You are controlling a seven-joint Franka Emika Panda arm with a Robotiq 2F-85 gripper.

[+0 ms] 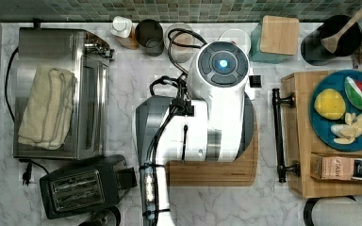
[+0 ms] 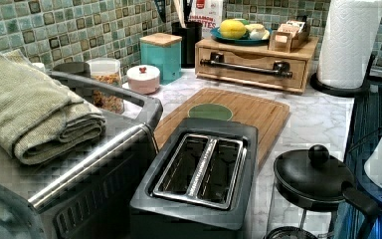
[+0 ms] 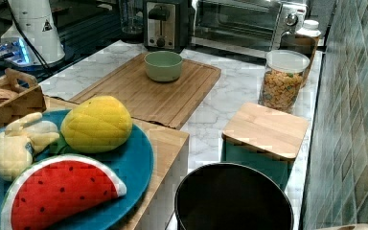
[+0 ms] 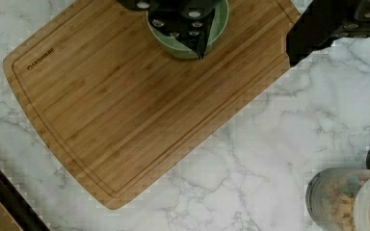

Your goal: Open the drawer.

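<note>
- Gripper (image 4: 248,57): in the wrist view two dark fingers (image 4: 200,43) stand wide apart, with nothing between them. It hangs above the cutting board (image 4: 125,106).
- One finger tip overlaps the green bowl (image 4: 219,31) in the picture. The bowl sits on the board near one end.
- White arm (image 1: 217,94): in the top view it covers most of the cutting board (image 1: 217,173), mid counter.
- Drawer (image 2: 252,69): pushed in, front flush with its light wood box in the left view, at the far end of the counter beyond the board. Black bar handle (image 2: 251,67) runs across its front on two posts.
- In the top view the drawer (image 1: 291,141) is at the top view's right, handle (image 1: 278,136) facing the board, well apart from the arm.
- On top of the drawer box: blue plate (image 3: 141,158) with a yellow lemon toy (image 3: 97,123) and a watermelon slice toy (image 3: 60,191), plus a tea box (image 1: 344,168).
- Cereal jar (image 3: 282,81) on the marble near the tiled wall. The teal canister with wood lid (image 3: 266,129) is beside it, nearer the drawer.
- Black toaster (image 2: 204,174) sits at the board's other end. The steel toaster oven (image 1: 61,89) has a folded towel (image 1: 47,106) on top.
- Paper towel roll (image 2: 350,40) stands just beside the drawer box in the left view.
</note>
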